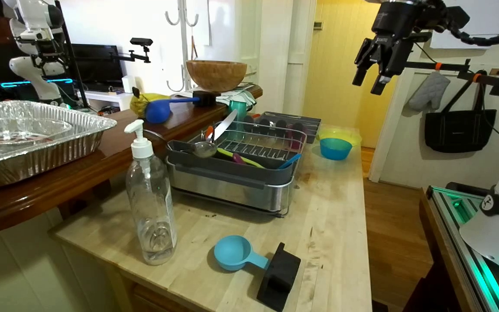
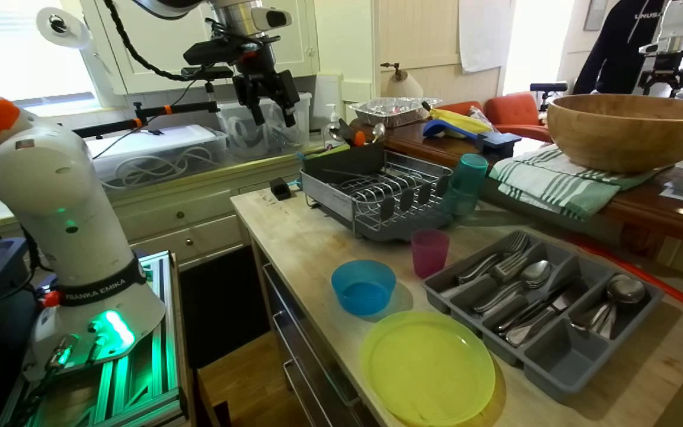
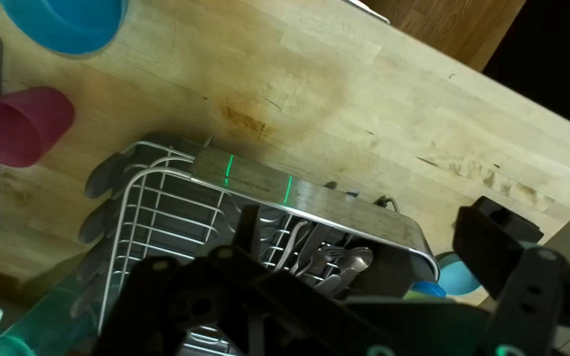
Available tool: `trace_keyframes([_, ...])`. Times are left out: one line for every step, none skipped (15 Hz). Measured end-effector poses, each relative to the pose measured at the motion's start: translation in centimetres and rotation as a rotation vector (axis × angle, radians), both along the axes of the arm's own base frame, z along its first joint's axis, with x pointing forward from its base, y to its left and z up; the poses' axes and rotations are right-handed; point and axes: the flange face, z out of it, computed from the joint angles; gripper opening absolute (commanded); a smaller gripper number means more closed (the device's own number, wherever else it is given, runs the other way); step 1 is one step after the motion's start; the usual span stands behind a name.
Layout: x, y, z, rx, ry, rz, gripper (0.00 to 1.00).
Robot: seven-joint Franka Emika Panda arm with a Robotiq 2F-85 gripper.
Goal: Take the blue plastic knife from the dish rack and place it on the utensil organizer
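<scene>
The blue plastic knife (image 1: pixel 290 161) leans in the dark utensil caddy at the dish rack's (image 1: pixel 228 190) edge, with only its blue end showing. That end also shows in the wrist view (image 3: pixel 428 288); the rest of it is hidden. The dish rack also shows in the wrist view (image 3: pixel 344 205) and in an exterior view (image 2: pixel 329 198). The grey utensil organizer (image 2: pixel 561 370) holds metal cutlery beyond the rack. My gripper (image 1: pixel 368 84) is open and empty, high above the counter; it also shows in an exterior view (image 2: pixel 274 120). In the wrist view its fingers (image 3: pixel 359 222) spread over the rack.
A pink cup (image 2: pixel 429 252), a blue bowl (image 2: pixel 364 287) and a yellow plate (image 2: pixel 427 367) stand near the organizer. A teal cup (image 2: pixel 465 184) stands by the rack. A soap bottle (image 1: pixel 152 216), a blue scoop (image 1: pixel 234 252) and a black block (image 1: pixel 280 277) are at the rack's other side.
</scene>
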Motion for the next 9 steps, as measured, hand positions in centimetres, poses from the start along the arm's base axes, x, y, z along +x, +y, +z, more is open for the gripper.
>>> trace_keyframes([0.09,0.11,-0.15,-0.001,0.003,0.004,1.0])
trace_keyframes([0.12,0.11,-0.21,-0.001,0.005,0.006,1.0])
trace_keyframes([0.13,0.11,-0.22,-0.002,0.005,0.008,1.0])
trace_keyframes([0.13,0.11,-0.21,-0.002,0.005,0.01,1.0])
trace_keyframes([0.13,0.11,-0.21,-0.002,0.005,0.011,1.0])
trace_keyframes([0.13,0.11,-0.21,-0.002,0.005,0.012,1.0])
trace_keyframes([0.12,0.13,-0.2,-0.003,0.004,0.003,1.0])
trace_keyframes([0.11,0.25,-0.19,-0.005,0.005,-0.014,1.0])
trace_keyframes([0.11,0.53,-0.2,-0.008,0.005,-0.041,1.0])
